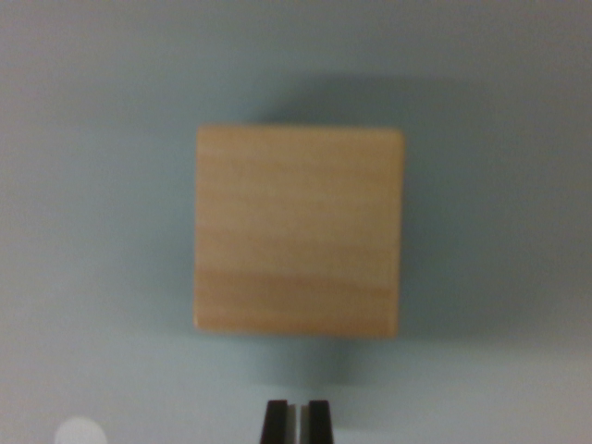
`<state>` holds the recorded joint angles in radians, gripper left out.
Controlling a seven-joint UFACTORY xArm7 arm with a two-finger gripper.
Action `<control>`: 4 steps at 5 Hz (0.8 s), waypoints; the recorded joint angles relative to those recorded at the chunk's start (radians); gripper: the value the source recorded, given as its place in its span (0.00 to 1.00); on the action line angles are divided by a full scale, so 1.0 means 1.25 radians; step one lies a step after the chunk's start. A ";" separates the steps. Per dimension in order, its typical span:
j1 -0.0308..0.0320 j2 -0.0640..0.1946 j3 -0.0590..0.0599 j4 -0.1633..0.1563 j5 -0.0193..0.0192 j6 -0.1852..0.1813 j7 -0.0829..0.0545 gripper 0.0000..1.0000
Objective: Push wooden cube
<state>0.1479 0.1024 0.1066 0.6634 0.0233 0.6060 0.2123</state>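
A light wooden cube (298,229) fills the middle of the wrist view, resting on a pale grey-blue surface, blurred from closeness. My gripper (296,421) shows as two dark fingertips at the bottom edge, just below the cube's near face. The fingertips stand close together with only a thin pale slit between them and hold nothing. A small gap of bare surface separates them from the cube.
The grey-blue surface (102,231) stretches all around the cube. A small white round spot (79,433) lies at the bottom left corner.
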 joint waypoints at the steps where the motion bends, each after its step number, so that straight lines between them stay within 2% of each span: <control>1: -0.0018 0.023 -0.003 0.033 -0.0030 0.010 -0.002 1.00; 2: -0.0018 0.023 -0.003 0.033 -0.0030 0.010 -0.002 1.00; 3: -0.0037 0.048 -0.006 0.068 -0.0062 0.021 -0.005 1.00; 4: -0.0037 0.048 -0.006 0.068 -0.0062 0.021 -0.005 1.00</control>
<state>0.1433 0.1621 0.0995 0.7487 0.0155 0.6320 0.2062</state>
